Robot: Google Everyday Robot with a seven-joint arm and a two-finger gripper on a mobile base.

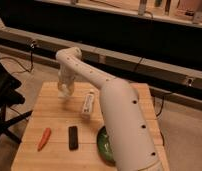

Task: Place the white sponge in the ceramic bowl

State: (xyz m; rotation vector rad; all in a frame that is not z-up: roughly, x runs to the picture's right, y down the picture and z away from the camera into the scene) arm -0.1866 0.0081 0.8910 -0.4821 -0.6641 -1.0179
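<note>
My gripper (65, 90) hangs from the white arm (89, 75) over the far left part of the wooden table (49, 110), well above its surface. The dark green ceramic bowl (104, 146) sits at the front of the table, and the arm's thick lower link (126, 130) hides most of it. No white sponge shows; it is hidden or out of view. A longer narrow white tube-like object (88, 103) lies right of the gripper, apart from it.
An orange carrot (44, 138) and a black rectangular block (73, 137) lie near the front left of the table. A dark chair (4, 100) stands to the left. A long dark counter with cables (144, 60) runs behind the table.
</note>
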